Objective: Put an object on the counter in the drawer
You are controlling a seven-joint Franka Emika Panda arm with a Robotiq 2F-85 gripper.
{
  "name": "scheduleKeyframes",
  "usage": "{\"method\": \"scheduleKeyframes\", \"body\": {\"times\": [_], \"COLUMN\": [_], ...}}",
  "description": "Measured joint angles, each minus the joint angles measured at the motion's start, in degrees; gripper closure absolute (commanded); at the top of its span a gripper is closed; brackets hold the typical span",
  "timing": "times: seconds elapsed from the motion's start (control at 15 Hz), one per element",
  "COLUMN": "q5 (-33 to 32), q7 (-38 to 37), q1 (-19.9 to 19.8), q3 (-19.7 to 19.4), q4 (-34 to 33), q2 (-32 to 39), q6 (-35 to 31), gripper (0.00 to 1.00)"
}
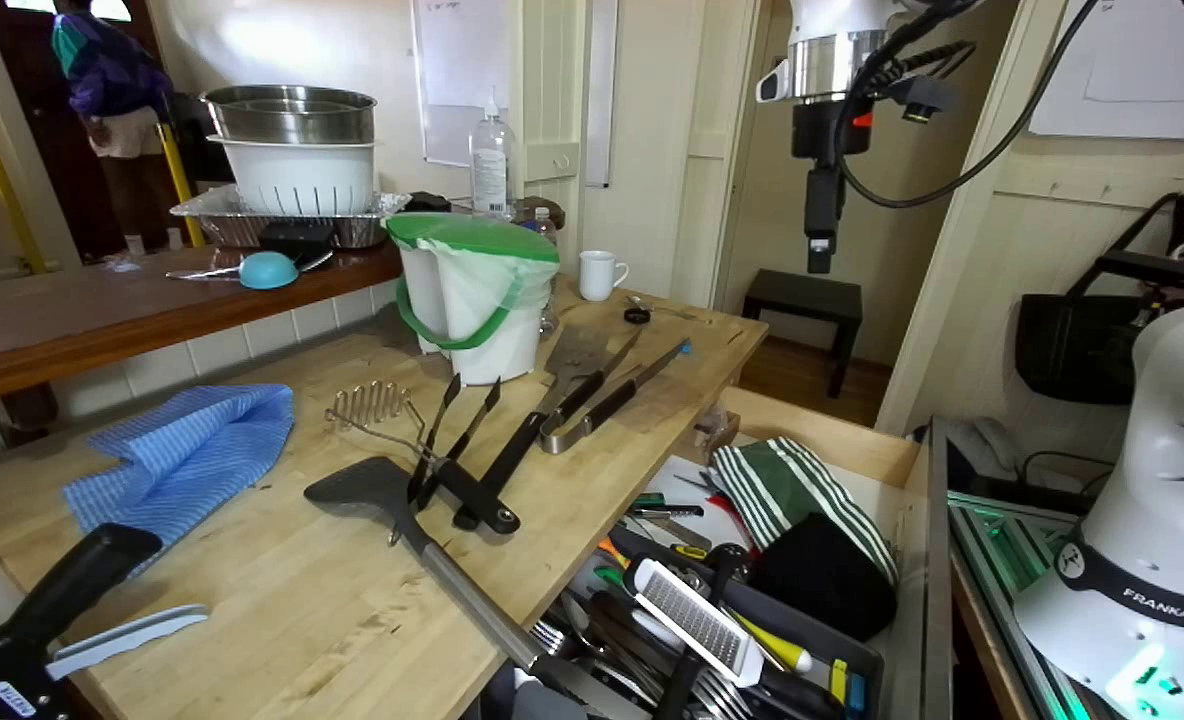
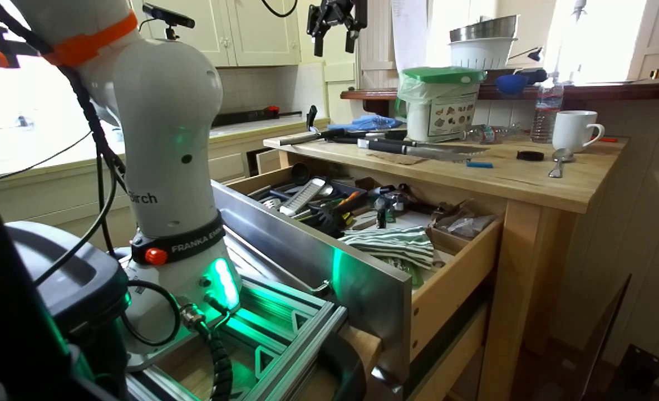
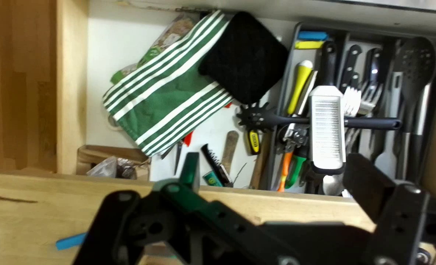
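Being held apart over drawer (image 3: 70, 88): jaws; nothing is being gripped. Slim black utensil (image 3: 372, 123) is being held in drawer, overlain by grater (image 3: 327, 129); if meant object, placing is being judged done, else pickup being awaited. Space inside is being narrowed by striped cloth (image 3: 170, 88), worktop (image 1: 352, 620) crowded by masher (image 1: 474, 496), spatula (image 1: 367, 488).
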State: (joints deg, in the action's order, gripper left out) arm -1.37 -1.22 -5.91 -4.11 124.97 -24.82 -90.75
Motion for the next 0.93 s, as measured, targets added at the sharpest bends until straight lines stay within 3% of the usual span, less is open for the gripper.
{"method": "scheduleKeyframes", "body": {"times": [0.2,0.53,0.93], "q5": [7.8,17.1,23.2], "q7": [-6.3,-19.6,-30.1], "q1": [0.8,1.0,-0.8], "q3": [0.7,1.7,-0.5], "q4": [-5.4,-14.2,-15.7], "q2": [3.7,11.7,18.0], "q6": [3.5,3.7,1.5], "gripper": [0.00,0.00,0.00]}}
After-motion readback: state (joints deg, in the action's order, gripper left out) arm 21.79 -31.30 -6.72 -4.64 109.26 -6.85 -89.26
